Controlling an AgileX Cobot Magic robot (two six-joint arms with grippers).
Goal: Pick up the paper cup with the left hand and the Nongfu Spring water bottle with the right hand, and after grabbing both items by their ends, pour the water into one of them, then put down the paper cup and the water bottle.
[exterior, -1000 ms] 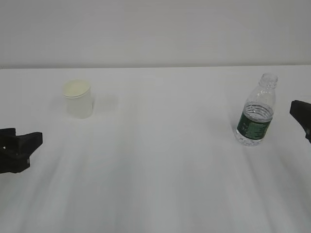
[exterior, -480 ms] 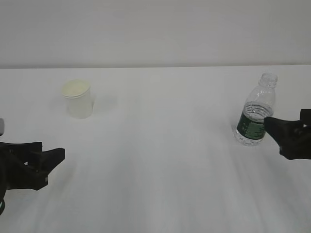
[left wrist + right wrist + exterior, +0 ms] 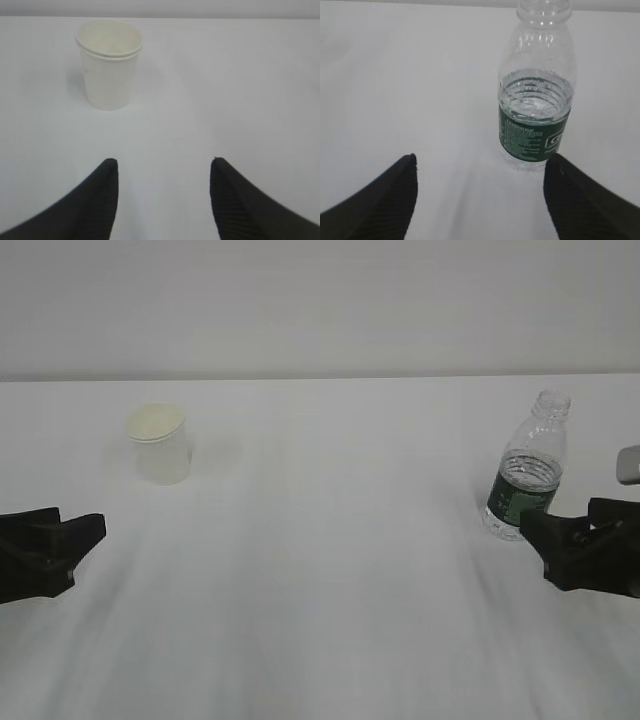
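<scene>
The paper cup (image 3: 160, 444) stands upright on the white worktop (image 3: 330, 570), over on the left and toward the back, its mouth open to the room and its pale cream inside showing. Nothing touches it. The left hand (image 3: 45, 552) sits low at the left edge, nearer to me than the cup and well apart from it. From the left wrist view, its two black fingers (image 3: 95, 200) are spread with bare worktop between them, and the cup (image 3: 109, 62) is ahead and a little left of the gap.

Over on the right, the water bottle (image 3: 527, 466) is upright too, no cap on its narrow neck, dark green label around the middle. Water (image 3: 535, 97) fills it roughly to the top of the label, clear plastic above. The right hand (image 3: 580, 550) is close beside it, just in front and to the right of its base; whether it touches the bottle I cannot tell from here. The right wrist view shows jaws spread wide, holding nothing, with the bottle (image 3: 536, 90) standing just ahead, nearer the right finger (image 3: 580, 200) than the left one.

Both things rest on the worktop, neither gripped.
</scene>
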